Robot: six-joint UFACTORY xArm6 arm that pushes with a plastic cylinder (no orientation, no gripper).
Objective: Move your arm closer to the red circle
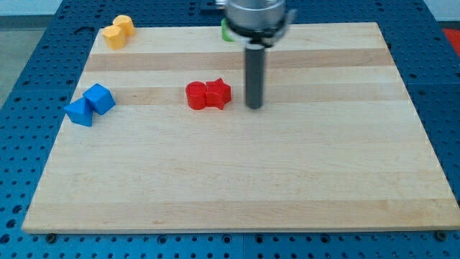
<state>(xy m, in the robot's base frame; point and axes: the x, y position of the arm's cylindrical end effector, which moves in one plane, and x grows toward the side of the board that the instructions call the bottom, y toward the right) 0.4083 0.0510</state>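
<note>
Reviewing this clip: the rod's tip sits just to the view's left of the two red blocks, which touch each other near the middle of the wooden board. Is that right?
Not quite. The camera view shows my tip just to the view's right of the pair, beside the red star-shaped block, with a small gap. The red circle block touches the star's far side. The rest stands: they sit near the middle of the wooden board.

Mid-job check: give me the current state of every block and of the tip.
my tip: on the board, right of the red pair, apart
red circle: touching red star
red star: nearest the tip
blue blocks: touching
yellow blocks: touching
green block: mostly hidden
</note>
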